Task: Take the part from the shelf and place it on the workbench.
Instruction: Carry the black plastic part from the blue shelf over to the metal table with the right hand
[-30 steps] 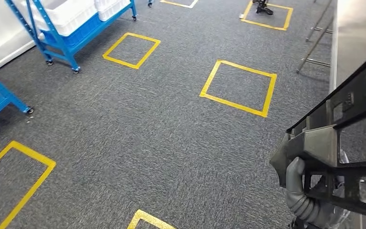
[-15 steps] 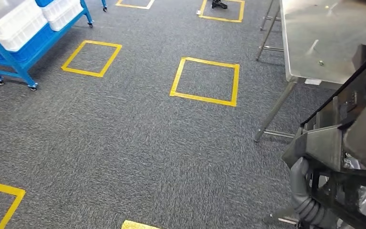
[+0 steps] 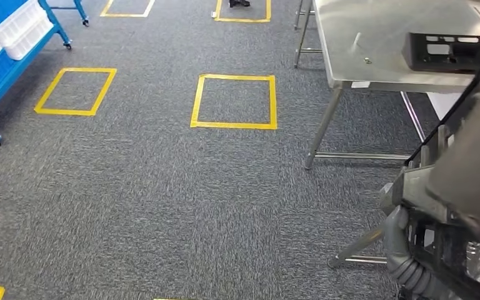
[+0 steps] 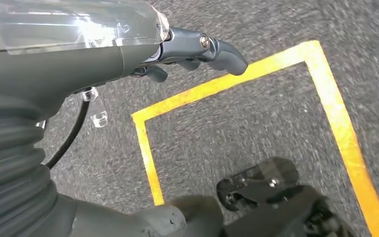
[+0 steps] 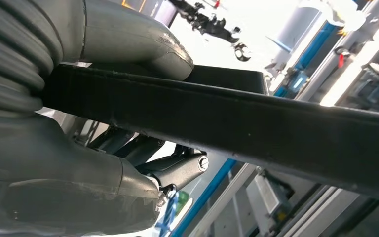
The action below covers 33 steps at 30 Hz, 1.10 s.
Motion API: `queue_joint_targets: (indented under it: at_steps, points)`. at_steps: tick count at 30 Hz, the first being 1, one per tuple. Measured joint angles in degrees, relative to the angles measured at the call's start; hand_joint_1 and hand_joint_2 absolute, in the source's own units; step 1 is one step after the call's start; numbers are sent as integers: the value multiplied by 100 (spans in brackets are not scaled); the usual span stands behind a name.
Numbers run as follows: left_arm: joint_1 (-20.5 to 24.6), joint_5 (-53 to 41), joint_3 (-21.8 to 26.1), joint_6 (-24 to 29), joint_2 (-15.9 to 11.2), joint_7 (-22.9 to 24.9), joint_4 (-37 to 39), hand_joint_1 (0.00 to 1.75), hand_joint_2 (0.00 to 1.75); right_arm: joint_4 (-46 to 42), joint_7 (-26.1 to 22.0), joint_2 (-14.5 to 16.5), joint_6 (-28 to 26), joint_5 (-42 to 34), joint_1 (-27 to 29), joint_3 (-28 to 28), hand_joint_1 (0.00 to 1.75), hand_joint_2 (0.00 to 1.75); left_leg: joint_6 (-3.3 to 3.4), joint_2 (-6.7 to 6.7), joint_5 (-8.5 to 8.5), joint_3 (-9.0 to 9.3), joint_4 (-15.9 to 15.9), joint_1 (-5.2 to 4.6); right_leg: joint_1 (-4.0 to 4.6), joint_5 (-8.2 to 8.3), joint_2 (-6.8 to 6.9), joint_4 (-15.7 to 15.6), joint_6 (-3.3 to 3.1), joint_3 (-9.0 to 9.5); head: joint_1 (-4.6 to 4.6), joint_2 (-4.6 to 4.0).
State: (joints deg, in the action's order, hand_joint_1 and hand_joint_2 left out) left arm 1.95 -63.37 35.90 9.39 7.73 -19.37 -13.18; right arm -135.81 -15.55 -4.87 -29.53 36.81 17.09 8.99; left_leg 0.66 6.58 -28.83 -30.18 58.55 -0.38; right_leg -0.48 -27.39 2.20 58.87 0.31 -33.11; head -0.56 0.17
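Note:
My right hand (image 3: pixel 405 259) grips a black open-frame part (image 3: pixel 434 197) at the lower right of the head view, close to my body. In the right wrist view the part's black bar (image 5: pixel 256 123) runs across the picture, with my thumb (image 5: pixel 143 44) on one side and my fingers (image 5: pixel 180 170) on the other. The steel workbench (image 3: pixel 375 56) stands ahead on the right, and a second black frame part (image 3: pixel 450 50) lies on it. My left hand (image 4: pixel 128 54) hangs over the carpet and holds nothing, its fingers (image 4: pixel 219 49) loosely out.
Grey carpet carries yellow tape squares (image 3: pixel 234 101) (image 3: pixel 75 92). A blue shelf trolley with white bins (image 3: pixel 3 50) stands at the far left. The workbench's metal legs (image 3: pixel 322 128) and lower rails reach the floor between me and the tabletop.
The camera has swung to the right: the blue shelves slid off to the left and the workbench came fully into view. The part stays in my right hand.

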Motion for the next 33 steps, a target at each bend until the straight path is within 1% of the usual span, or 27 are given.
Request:
queue_joint_targets:
  at_steps: [1,2,4,5,6,7,8,9,10,11,12,13,15,16,17,19,20,21,22,23,24,26,27,28,30,31,33]
  points:
    - [11,-9,1,1,0,0,0,0,175,-3,11,-1,-1,16,-3,-1,175,175,-35,-68,-57,-5,56,13,-12,16,-57,-23,-34,8,5,0]
    - [16,-15,2,1,-1,-1,0,0,175,-7,19,-2,-1,30,-12,-1,175,175,-68,-194,-174,-58,215,27,-28,35,-112,-46,-70,13,14,-1]
    - [16,-23,3,1,-1,-2,0,0,175,-8,36,-5,4,49,-31,-1,175,175,-105,-491,-536,-331,870,49,-36,60,-222,-66,-115,10,31,-1]
    - [14,-24,5,2,-1,-2,0,0,175,-7,52,-7,7,55,-37,-1,175,175,-108,-564,-703,-506,1259,52,-31,65,-285,-63,-125,2,33,-1]
    - [12,-26,8,2,-1,-2,0,0,175,-4,72,-7,10,59,-37,-1,175,175,-106,-594,-786,-639,1544,53,-26,66,-358,-57,-127,-1,32,0]
    - [8,-30,13,1,-2,-2,0,0,175,-3,88,-8,12,62,-38,-1,175,175,-97,-607,-748,-688,1635,53,-23,67,-439,-49,-128,0,32,0]
    - [-1,-34,19,0,-5,-2,0,0,175,-2,101,-8,13,64,-39,-1,175,175,-82,-623,-603,-644,1511,53,-21,66,-526,-40,-127,2,33,0]
    - [-10,-38,25,-1,-9,-2,0,0,175,-1,107,-9,13,68,-40,-1,175,175,-59,-669,-380,-517,1195,53,-22,67,-614,-32,-126,6,33,0]
    - [-23,-42,33,-2,-14,-2,0,0,175,0,108,-9,13,71,-42,-1,175,175,-34,-806,-162,-363,802,55,-26,68,-692,-26,-120,3,33,0]
    - [-36,-43,40,-2,-18,-2,0,0,175,3,109,-9,13,74,-51,-1,175,175,-12,-963,-14,-226,443,65,-24,70,-767,-12,-104,-10,31,0]
    - [-42,-45,46,-2,-21,-3,0,0,175,6,111,-9,12,76,-59,-1,175,175,1,-1091,63,-136,198,69,-28,79,-835,-3,-76,-34,31,0]
    - [-42,-46,51,-2,-22,-5,0,0,175,9,113,-9,11,79,-64,-1,175,175,13,-1171,75,-96,80,67,-37,94,-902,0,-37,-65,29,0]
    - [-32,-50,54,-12,-13,-10,0,0,175,12,119,-10,7,89,-58,-1,175,175,54,-1063,87,-70,10,70,-57,132,-1034,-10,48,-112,30,0]
    - [-29,-54,55,-19,-7,-14,0,0,175,12,122,-14,4,98,-45,-2,175,175,91,-983,114,-55,-31,77,-53,115,-985,18,77,-139,24,0]
    - [-34,-59,56,-27,-1,-16,0,0,175,12,125,-17,1,111,-40,-3,175,175,133,-896,141,-42,-74,88,-43,37,-855,126,99,-197,10,0]
    - [-48,-68,62,-44,3,-19,0,0,175,14,132,-27,-1,139,-39,-5,175,175,189,-719,170,-36,-122,78,-28,-295,-474,681,127,-465,-21,0]
    - [-54,-71,65,-53,3,-20,0,0,175,16,137,-30,-1,150,-41,-5,175,175,202,-631,170,-41,-124,68,-34,-477,-357,1051,141,-642,-32,0]
    - [-58,-75,69,-65,3,-19,0,0,175,20,145,-32,-1,158,-38,-5,175,175,200,-542,167,-47,-122,58,-40,-590,-297,1355,154,-784,-33,0]
    - [-60,-79,74,-73,4,-17,0,0,175,24,154,-34,0,163,-32,-5,175,175,196,-455,160,-48,-120,53,-45,-604,-262,1499,164,-845,-34,0]
    - [-60,-81,78,-78,7,-15,0,0,175,26,162,-34,0,170,-27,-5,175,175,189,-371,152,-46,-117,52,-46,-509,-233,1418,170,-790,-33,0]
    - [-58,-84,81,-82,9,-11,0,0,175,28,168,-35,0,176,-25,-5,175,175,179,-293,140,-39,-114,52,-45,-340,-179,1129,168,-621,-34,0]
    - [-55,-87,84,-81,15,-5,0,0,175,27,176,-37,0,189,-26,-5,175,175,138,-161,104,-11,-96,34,-23,-45,83,342,134,-172,-34,0]
    - [-54,-89,85,-80,16,-2,0,0,175,27,182,-37,0,194,-27,-5,175,175,109,-108,84,3,-87,20,-4,24,184,77,102,-26,-29,-1]
    - [-51,-91,86,-79,17,1,0,0,175,27,192,-38,0,200,-28,-5,175,175,78,-58,66,19,-80,7,15,34,239,-47,70,34,-25,-1]
    - [-36,-100,88,-71,19,9,0,0,175,27,210,-38,-2,213,-19,-5,175,175,15,47,42,55,-86,-2,24,42,121,-69,4,23,-18,-1]
    - [-27,-109,89,-66,19,13,0,0,175,27,217,-38,-4,219,-11,-5,175,175,-22,6,8,66,-62,6,9,55,52,-86,-26,27,-18,0]
    - [-27,-131,92,-56,19,16,0,0,175,26,224,-38,-11,228,-4,-5,175,175,-85,-271,-209,-38,235,32,-28,88,-82,-125,-90,40,-4,0]
